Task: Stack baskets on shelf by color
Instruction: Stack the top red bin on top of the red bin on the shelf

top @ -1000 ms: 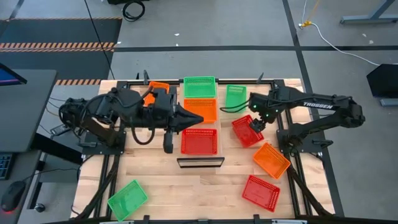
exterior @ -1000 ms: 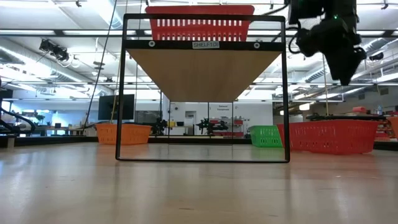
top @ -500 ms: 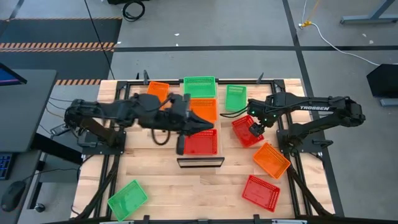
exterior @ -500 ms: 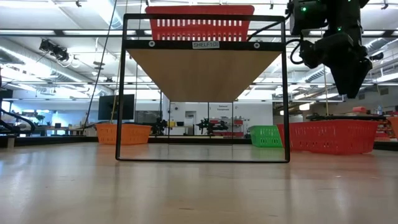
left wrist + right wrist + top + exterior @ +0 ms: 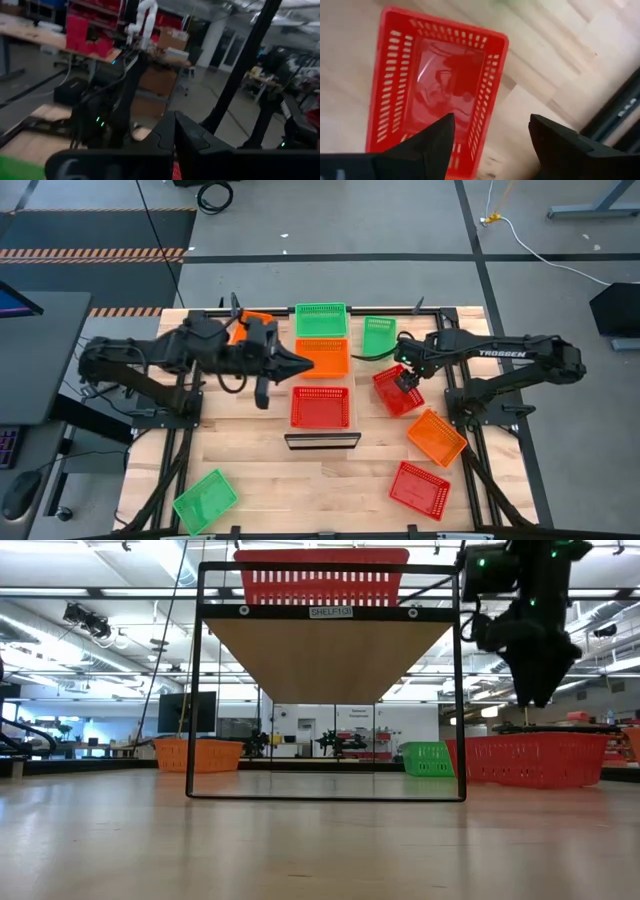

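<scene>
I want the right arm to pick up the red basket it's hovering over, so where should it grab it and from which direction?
Grip the red basket by one long side wall, coming straight down from above. It lies flat and open side up on the table, so the thin perforated rim is exposed. The right gripper is open above it, with one long wall showing between its fingers, so probably little repositioning is needed.

Right arm point(image 5: 515, 353): white capital letters along the dark link read "TROSSEN", seen from above.
Shelf label point(image 5: 330, 612): a small pale tag on the shelf's dark front edge point(image 5: 330, 612) reads roughly "SHELF100"; the last characters are too small to be sure.
</scene>
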`<state>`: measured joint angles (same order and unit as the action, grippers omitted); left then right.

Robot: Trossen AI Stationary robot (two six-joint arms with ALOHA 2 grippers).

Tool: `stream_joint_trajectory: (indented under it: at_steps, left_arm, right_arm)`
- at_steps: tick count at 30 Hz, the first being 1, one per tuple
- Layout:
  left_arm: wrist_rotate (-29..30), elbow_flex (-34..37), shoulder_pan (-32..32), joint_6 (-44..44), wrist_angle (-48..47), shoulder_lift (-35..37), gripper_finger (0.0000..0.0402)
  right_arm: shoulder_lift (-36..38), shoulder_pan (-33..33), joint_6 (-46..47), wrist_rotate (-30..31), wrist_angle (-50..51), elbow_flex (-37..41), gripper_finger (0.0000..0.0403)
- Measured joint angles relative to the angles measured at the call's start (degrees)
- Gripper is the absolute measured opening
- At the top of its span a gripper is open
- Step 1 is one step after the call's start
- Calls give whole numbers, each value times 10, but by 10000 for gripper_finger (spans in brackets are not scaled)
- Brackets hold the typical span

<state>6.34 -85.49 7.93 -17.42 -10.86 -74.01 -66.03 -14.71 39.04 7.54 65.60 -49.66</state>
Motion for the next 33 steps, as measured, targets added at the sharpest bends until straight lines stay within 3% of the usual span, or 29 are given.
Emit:
stream_joint_trajectory:
  at_steps: [5,21,26,33]
  left_arm:
    - [22,0,16,-18,-38,24,10]
    - [81,0,62,-90,-87,28,17]
    - [81,0,62,-94,-88,28,16]
    - [81,0,62,-90,-88,28,8]
  right_arm:
    - [-2,-16,3,-46,-54,53,249]
    - [-1,-17,-16,-83,-165,149,224]
    - [-1,-17,-41,-76,-168,166,162]
    - [2,-17,-82,-83,-170,171,23]
